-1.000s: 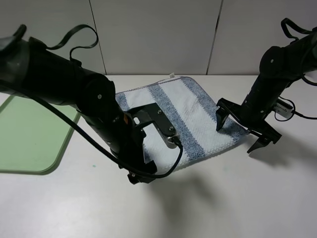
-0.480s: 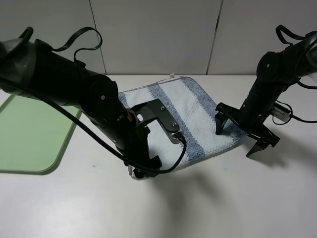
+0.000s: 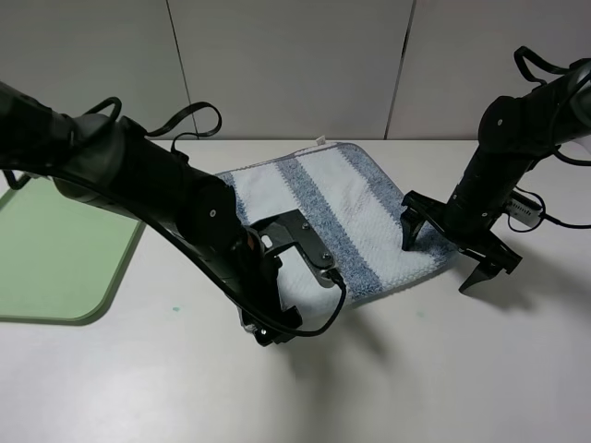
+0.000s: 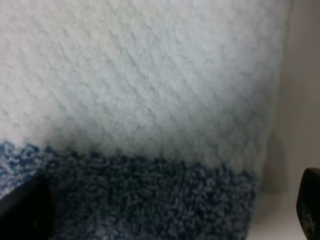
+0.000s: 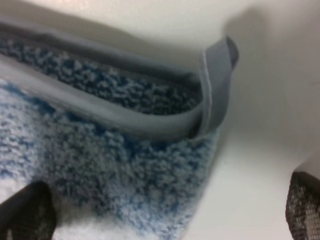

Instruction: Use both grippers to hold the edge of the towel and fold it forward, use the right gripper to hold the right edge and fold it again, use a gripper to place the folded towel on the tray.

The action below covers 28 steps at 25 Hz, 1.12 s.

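The left arm (image 3: pixel 138 175) and right arm (image 3: pixel 512 129) are black, thick and round. The left end effector (image 3: pixel 271 330) has a grey metal plate (image 3: pixel 297 231) with small screws and a looping black cable (image 3: pixel 334 297). The right end effector (image 3: pixel 441 258) has pointy black fingers (image 3: pixel 409 226).

No legible text, brand, number or sign is found in any view. The small white tag (image 3: pixel 320 141) on the far edge of the towel (image 3: pixel 369 198) is too small for print to be made out (only cloth and grey hem (image 5: pixel 125 125) are shown in the wrist views).
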Available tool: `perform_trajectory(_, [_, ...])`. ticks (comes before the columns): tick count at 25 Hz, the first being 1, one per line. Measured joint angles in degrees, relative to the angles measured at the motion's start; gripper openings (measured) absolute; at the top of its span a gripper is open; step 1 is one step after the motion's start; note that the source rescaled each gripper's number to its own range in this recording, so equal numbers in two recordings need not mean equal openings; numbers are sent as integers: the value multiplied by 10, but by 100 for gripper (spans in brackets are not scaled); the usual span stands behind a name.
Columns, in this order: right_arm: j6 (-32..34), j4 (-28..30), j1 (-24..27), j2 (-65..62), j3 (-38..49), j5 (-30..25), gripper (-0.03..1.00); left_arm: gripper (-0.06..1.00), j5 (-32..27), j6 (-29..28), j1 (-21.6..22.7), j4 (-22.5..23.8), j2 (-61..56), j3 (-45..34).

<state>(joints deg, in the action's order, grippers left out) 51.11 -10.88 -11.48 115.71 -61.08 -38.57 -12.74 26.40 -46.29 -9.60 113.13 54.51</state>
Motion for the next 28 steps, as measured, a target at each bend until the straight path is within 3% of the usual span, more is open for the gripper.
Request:
perform_trajectory(5, [-6, -2, 0, 0, 0, 0, 100, 95, 9, 0, 0, 1, 13, 1])
perform_trajectory(9, [-6, -2, 0, 0, 0, -1, 97, 85, 13, 0, 0, 4, 14, 1])
perform_trajectory(11, [-6, -2, 0, 0, 0, -1, 88, 76, 17, 0, 0, 5, 15, 2])
perform_trajectory(14, [-9, -8, 0, 0, 0, 9, 65, 60, 18, 0, 0, 5, 17, 4])
perform_trajectory(20, [-11, -20, -2, 3, -1, 25, 4, 18, 26, 0, 0, 5, 17, 4])
perform_trajectory(23, [-12, -21, -2, 3, -1, 25, 0, 3, 26, 0, 0, 5, 17, 5])
perform_trajectory(28, [-12, -21, -2, 3, -1, 25, 0, 1, 26, 0, 0, 5, 17, 5])
